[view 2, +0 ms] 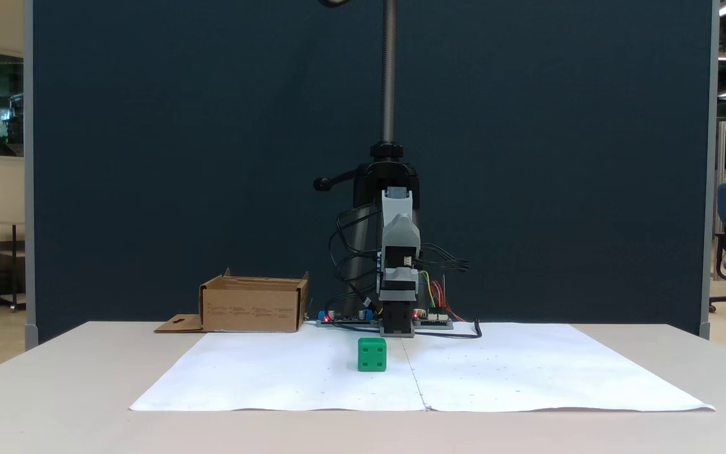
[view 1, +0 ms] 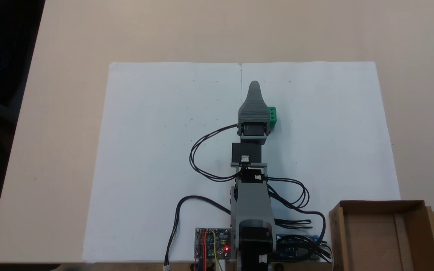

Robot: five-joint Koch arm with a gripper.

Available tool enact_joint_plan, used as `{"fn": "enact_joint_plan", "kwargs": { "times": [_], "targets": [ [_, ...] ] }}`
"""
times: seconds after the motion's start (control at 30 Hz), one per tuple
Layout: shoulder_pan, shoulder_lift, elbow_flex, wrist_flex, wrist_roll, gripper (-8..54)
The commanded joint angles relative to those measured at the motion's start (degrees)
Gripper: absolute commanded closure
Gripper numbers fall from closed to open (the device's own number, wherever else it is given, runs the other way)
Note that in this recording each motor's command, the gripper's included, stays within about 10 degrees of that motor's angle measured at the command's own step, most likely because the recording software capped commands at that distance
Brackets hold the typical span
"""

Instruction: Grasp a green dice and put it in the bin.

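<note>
Fixed views showed the dice (view 2: 372, 354) free on the white paper (view 2: 275, 372), the gripper (view 1: 254, 86) poised above and partly over it, jaw opening impossible to tell, risking a nudge aside, the bin (view 2: 253, 306) well apart beyond.

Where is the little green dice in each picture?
Fixed view from above: the green dice peeks out at the right side of the grey gripper, near the picture's middle.
Fixed view from the front: the green dice sits on the white paper, just left of centre.
Shared landmark: the paper's centre seam, beside the dice in both.
</note>
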Motion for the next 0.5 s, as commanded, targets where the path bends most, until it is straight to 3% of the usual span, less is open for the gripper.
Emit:
{"fn": "enact_joint_plan", "kwargs": {
  "times": [0.0, 0.47],
  "targets": [
    [-3.69, 6.06, 3.69, 10.0, -2.2, 2.5],
    [-3.69, 6.06, 3.6, 13.54, -2.2, 2.5]
  ]
}}
